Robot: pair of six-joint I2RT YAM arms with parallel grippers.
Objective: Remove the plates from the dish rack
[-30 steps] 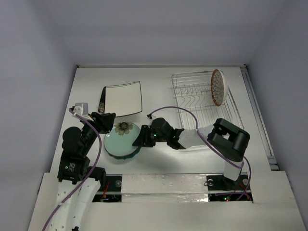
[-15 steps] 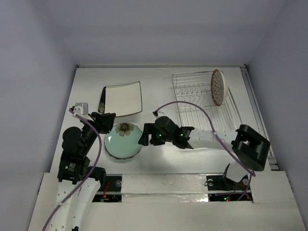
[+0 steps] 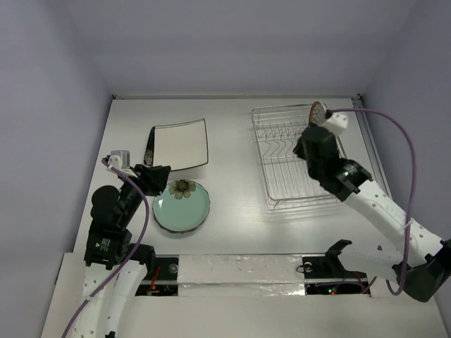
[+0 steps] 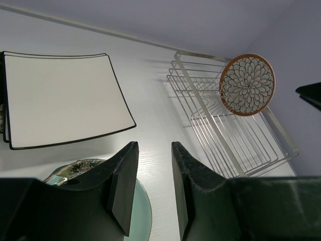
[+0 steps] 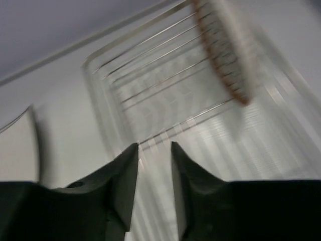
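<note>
Takes the right gripper (image 5: pixel 153 149) away from the right edge of the round teal plate (image 3: pixel 182 208) and carries it across to the dish rack (image 3: pixel 278 151). Hangs there over the far right side, covering most of the brown-rimmed petal plate (image 3: pixel 317 109) from above. Holds nothing between the narrowly parted jaws. Swings the right elbow out to the near right corner. Leaves the teal plate fully uncovered.

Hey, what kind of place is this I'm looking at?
Probably a robot lab bench, not a real kitchen: white table boxed by plain walls, two robot arms, a wire dish rack.
</note>
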